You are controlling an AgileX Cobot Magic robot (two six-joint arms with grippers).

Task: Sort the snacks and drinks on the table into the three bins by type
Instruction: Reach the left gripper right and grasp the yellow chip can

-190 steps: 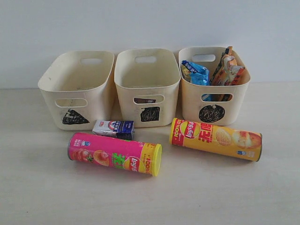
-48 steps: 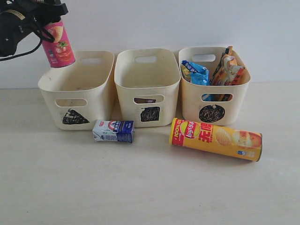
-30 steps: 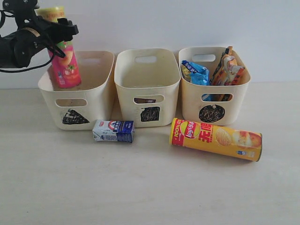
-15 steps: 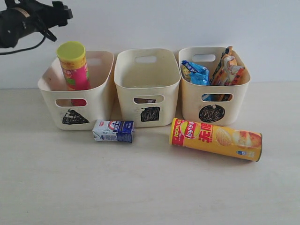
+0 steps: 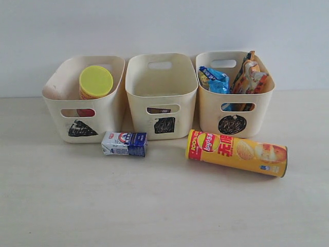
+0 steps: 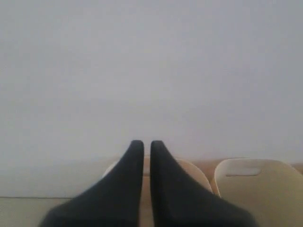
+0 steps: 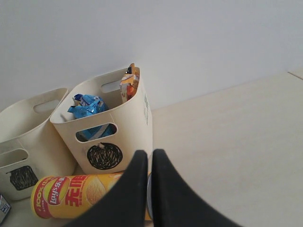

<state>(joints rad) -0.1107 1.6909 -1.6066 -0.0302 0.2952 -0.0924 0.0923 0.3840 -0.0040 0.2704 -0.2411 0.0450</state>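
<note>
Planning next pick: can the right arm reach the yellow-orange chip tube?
Probably yes: the yellow-orange chip tube lies uncovered on the table, and the right gripper is held back from it, shut, so it must open first.

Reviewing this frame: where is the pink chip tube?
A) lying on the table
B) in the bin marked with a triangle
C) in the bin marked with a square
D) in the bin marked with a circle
B: the pink chip tube, yellow lid up, sits inside the bin marked with a triangle; only the yellow-orange tube and the small carton lie on the table.
</note>
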